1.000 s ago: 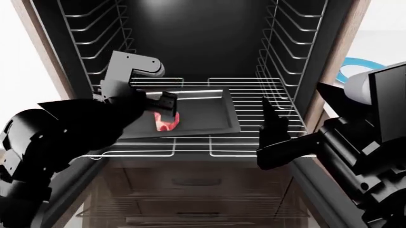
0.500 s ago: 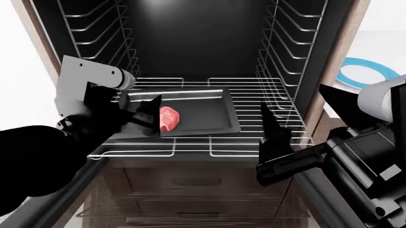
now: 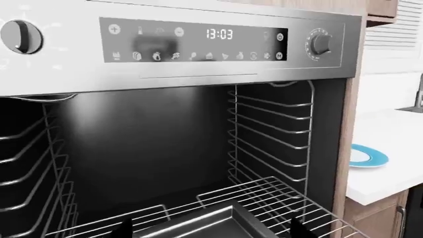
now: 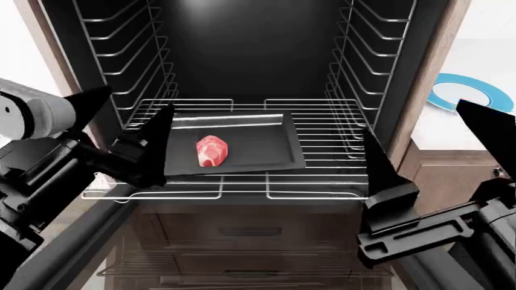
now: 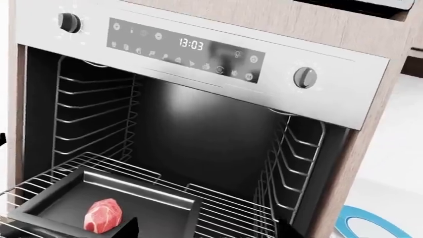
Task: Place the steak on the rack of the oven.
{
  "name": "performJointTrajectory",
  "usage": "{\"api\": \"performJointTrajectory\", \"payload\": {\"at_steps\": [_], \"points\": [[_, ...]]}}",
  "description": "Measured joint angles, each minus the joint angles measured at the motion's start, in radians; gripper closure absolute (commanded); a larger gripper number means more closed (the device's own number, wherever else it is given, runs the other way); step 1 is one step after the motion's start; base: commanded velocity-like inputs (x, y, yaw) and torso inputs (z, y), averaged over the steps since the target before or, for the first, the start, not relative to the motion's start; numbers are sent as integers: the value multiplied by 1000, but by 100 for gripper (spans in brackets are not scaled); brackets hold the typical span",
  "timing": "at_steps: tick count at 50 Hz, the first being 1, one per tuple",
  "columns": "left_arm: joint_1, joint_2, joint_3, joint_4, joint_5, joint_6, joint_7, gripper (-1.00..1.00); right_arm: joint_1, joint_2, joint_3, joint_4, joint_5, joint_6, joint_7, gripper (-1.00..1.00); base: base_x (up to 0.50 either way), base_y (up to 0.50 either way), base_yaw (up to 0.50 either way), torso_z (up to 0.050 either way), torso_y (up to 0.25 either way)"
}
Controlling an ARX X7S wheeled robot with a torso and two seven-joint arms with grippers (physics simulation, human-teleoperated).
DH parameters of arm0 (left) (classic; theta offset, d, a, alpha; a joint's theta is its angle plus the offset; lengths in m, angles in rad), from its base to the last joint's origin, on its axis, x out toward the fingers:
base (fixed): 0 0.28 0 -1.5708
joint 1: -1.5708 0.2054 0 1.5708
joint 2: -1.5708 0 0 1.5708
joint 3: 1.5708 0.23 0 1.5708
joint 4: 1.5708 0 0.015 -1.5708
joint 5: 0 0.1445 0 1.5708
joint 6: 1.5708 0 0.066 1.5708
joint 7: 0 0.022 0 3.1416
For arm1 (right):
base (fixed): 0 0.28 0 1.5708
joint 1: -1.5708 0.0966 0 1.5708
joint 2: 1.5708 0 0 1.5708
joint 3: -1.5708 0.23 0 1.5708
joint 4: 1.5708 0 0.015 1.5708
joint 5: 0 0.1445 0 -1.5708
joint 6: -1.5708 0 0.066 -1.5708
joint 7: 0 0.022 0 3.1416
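Note:
The steak (image 4: 212, 150) lies on the flat black tray (image 4: 266, 142) that sits on the silver wire rack (image 4: 330, 130) of the oven (image 4: 250, 48). It also shows in the right wrist view (image 5: 102, 215). My left gripper (image 4: 137, 99) is open and empty, just left of the tray at the rack's front left corner, clear of the steak. In the left wrist view its fingertips (image 3: 126, 228) straddle the tray's far corner (image 3: 225, 218); the steak is out of that view. My right gripper (image 4: 411, 118) is open and empty, in front of the rack's right side.
Silver wire rails (image 4: 129, 54) run up both cavity walls. A lower wire shelf (image 4: 241, 269) sits below the rack. A blue-rimmed white plate (image 4: 463, 90) lies on the white counter to the right, past the brown wood frame (image 4: 435, 66). The control panel (image 5: 191, 47) is above the cavity.
My left gripper let go of the steak, opened and pulled back to the left. The steak now rests on the tray. My right gripper drew back to the lower right.

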Motion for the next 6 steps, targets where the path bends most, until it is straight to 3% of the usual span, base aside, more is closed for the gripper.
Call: {"api": "performJointTrajectory", "payload": {"at_steps": [6], "points": [[24,-30,-62,32,-23,32,1,-100,116,58,-16,-4,73,-24,15,-100,0,0,0,0,0]]}}
